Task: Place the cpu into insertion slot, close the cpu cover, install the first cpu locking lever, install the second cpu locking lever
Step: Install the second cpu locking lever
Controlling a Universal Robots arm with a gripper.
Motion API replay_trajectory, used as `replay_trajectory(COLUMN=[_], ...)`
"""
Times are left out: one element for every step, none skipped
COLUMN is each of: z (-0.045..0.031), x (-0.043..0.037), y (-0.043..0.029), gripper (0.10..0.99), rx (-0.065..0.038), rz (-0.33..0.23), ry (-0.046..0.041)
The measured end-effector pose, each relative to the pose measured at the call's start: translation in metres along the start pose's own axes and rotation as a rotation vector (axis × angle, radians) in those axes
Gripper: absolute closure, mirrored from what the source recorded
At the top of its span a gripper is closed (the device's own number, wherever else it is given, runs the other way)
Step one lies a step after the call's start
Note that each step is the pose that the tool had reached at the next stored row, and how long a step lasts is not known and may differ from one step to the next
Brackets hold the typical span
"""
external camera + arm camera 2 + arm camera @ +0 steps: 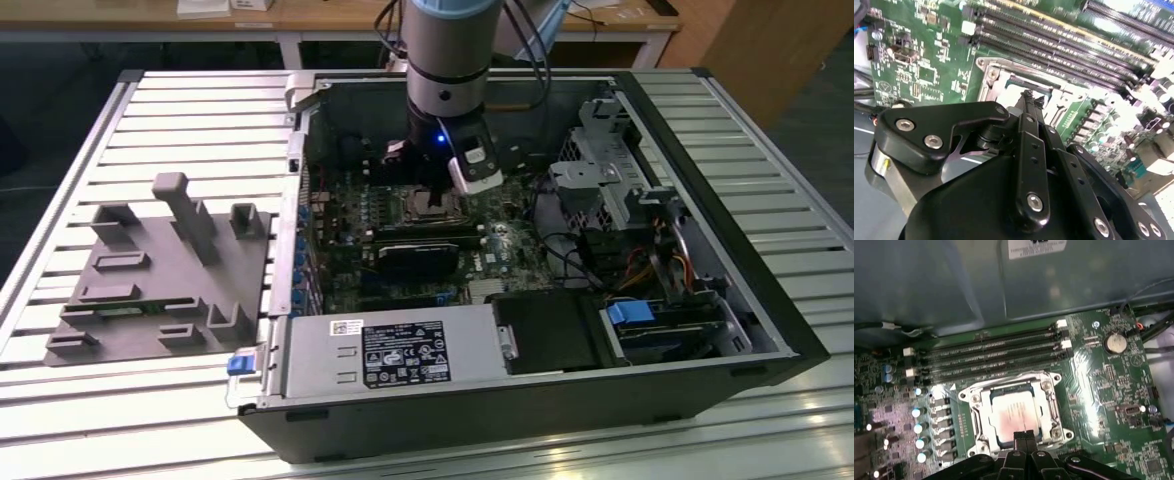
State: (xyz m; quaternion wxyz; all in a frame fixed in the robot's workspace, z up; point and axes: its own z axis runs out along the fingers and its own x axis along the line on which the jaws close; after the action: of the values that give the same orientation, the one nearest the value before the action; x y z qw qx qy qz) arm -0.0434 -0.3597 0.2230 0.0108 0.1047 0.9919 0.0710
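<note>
The cpu [1013, 414], a flat square chip with a silvery top, lies inside the insertion slot [1053, 380] on the green motherboard. The cpu cover [985, 410], a thin silvery frame, lies flat around the chip. My gripper [1024, 436] is shut, its two black fingertips pressed together with nothing between them, right at the socket's edge beside the chip. In the second wrist view the fingers [1028, 115] reach down to the slot's metal rim [988, 75]. In the exterior view my gripper [434, 192] hangs straight over the slot [424, 207] inside the open computer case.
Long black memory slots [989, 352] run beside the socket, with a coin battery [1115, 343] and a row of capacitors [919, 427] nearby. The case holds a power supply [387, 355] and a drive cage [607, 180]. A grey fixture block [160, 270] sits at the exterior view's left.
</note>
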Motion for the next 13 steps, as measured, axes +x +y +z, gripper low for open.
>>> replay_trajectory(z=[0.0002, 0.0004, 0.0006, 0.0007, 0.001, 0.0013, 0.0016, 0.0019, 0.0023, 0.0026, 0.0029, 0.0034, 0.0031], x=[0.0003, 0.0006, 0.0008, 0.001, 0.0013, 0.0015, 0.0017, 0.0019, 0.0022, 0.0024, 0.0028, 0.0036, 0.0036], y=[0.0015, 0.0027, 0.0038, 0.0048, 0.0057, 0.0064, 0.0071, 0.0078, 0.0088, 0.0101, 0.0117, 0.0146, 0.0148], gripper=[0.98, 0.98, 0.98, 0.98, 0.98, 0.98, 0.98, 0.98, 0.98, 0.98, 0.98, 0.98, 0.98], rx=[0.0, 0.0, 0.0, 0.0, -0.001, -0.001, 0.001, 0.005, 0.012, 0.02, 0.028, 0.039, 0.039], rz=[0.0, 0.0, 0.0, -0.001, -0.001, -0.002, -0.004, -0.005, -0.006, -0.006, -0.007, -0.008, -0.008], ry=[-0.0001, -0.0003, -0.0007, -0.0018, -0.0051, -0.0095, -0.0142, -0.0178, -0.0216, -0.024, -0.026, -0.0282, -0.0282])
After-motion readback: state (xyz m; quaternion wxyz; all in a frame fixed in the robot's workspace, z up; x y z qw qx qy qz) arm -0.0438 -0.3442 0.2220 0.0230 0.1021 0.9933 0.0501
